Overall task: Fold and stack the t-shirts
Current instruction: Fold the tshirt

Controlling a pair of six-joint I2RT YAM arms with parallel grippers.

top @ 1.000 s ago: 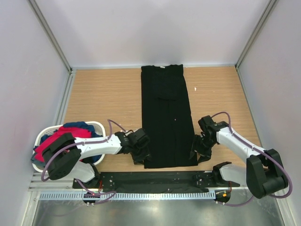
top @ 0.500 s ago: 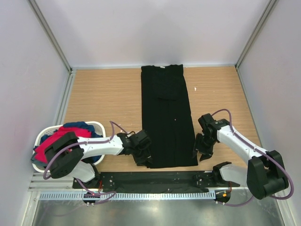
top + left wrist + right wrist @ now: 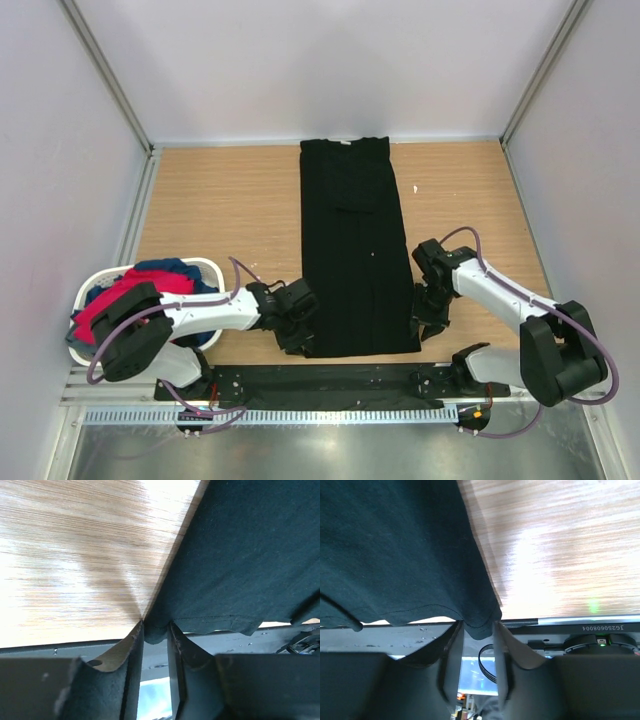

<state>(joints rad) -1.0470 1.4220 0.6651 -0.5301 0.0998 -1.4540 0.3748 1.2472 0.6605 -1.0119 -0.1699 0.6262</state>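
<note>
Black t-shirt (image 3: 355, 250): narrow strip, flat on counter (image 3: 230, 200), right of basket (image 3: 205, 262). Hem corner nearer basket is pinched by left end effector (image 3: 155, 630); right end effector (image 3: 479, 627) is closing on farther corner, likely so the hem lifts evenly for folding. Red and blue shirts (image 3: 115, 295) sit inside basket.

**Pale booth around a wooden worktop**

A light wood-grain worktop (image 3: 220, 200) spans the booth. A plain pale back wall (image 3: 320, 70), left wall (image 3: 50, 150) and right wall (image 3: 590, 150) close it in, with slanting aluminium posts (image 3: 105, 75) at the back corners. A black plate (image 3: 330, 385) and a brushed metal sill (image 3: 330, 455) line the near edge. Bright light glares off the wood.
</note>
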